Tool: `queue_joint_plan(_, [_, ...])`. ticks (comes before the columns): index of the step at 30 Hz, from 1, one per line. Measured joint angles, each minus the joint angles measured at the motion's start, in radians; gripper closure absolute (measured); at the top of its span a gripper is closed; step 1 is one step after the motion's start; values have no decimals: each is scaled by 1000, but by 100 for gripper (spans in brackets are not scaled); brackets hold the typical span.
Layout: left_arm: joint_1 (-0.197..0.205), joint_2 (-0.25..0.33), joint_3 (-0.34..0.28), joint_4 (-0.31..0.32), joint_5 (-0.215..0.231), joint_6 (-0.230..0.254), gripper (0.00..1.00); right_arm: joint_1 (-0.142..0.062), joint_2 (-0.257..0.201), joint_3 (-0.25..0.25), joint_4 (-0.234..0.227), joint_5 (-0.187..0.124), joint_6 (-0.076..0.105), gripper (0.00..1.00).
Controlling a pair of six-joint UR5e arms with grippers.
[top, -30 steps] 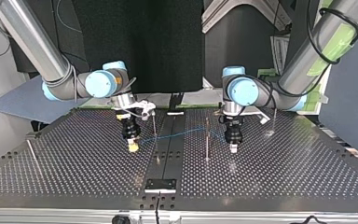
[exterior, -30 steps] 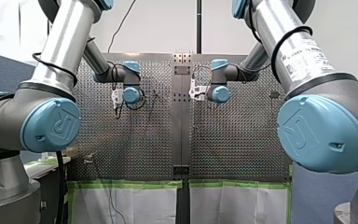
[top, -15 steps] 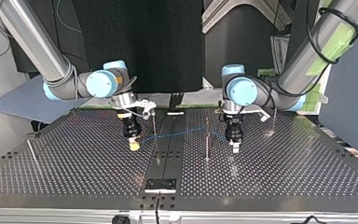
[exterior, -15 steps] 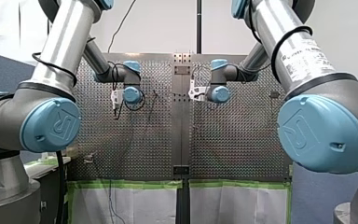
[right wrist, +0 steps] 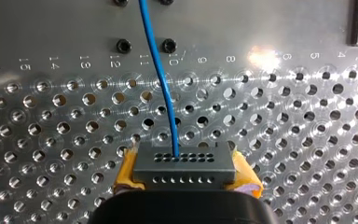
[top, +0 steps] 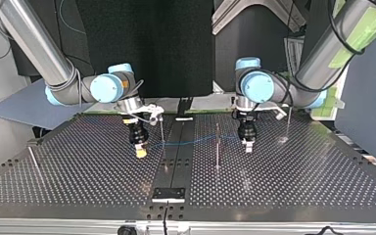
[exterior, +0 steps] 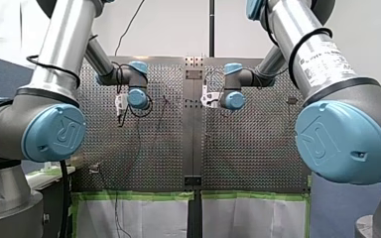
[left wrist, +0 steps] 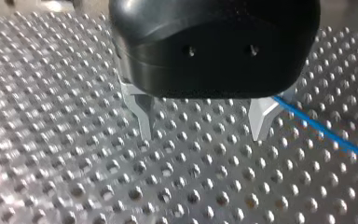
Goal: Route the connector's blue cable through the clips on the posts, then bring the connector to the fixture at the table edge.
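In the right wrist view my right gripper point(right wrist: 184, 179) is shut on the grey connector point(right wrist: 184, 164), gripped between yellow pads point(right wrist: 129, 168). The blue cable point(right wrist: 161, 88) leaves the connector and runs ahead over the perforated plate. In the top view my right gripper point(top: 140, 152) hangs at the left. The cable point(top: 191, 141) stretches from it past two thin posts point(top: 162, 131) point(top: 218, 147) toward my left gripper point(top: 247, 146). My left gripper point(left wrist: 204, 126) is open with nothing between its metal fingers point(left wrist: 144, 116); the cable point(left wrist: 326, 135) passes just outside one finger.
A black fixture plate point(top: 168, 194) sits at the table's near edge in the top view. Another post point(top: 287, 125) stands beyond my left gripper, and one more stands at the far left. Both arms' big elbows point(exterior: 54, 133) point(exterior: 345, 141) fill the front view's sides.
My left gripper has risen and drawn back from the plate, a little toward the top view's right. The cable's free end now lies straighter. My right arm has stayed still.
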Motion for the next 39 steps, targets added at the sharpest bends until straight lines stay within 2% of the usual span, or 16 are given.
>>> queue_joint_plan(14, [-48, 100, -105, 25, 94, -40, 0, -1, 1, 0, 4, 0, -1, 100])
queue_joint_plan(27, [-76, 159, -209, 41, 78, -63, 0, -3, 1, 0, 2, 0, -1, 100])
queue_joint_plan(33, [-89, 178, -260, 54, 88, -70, 0, -4, 1, 0, 3, 0, -1, 100])
queue_joint_plan(39, [-104, 180, -276, 68, 110, -72, 0, -4, 2, 0, 6, 0, -1, 100])
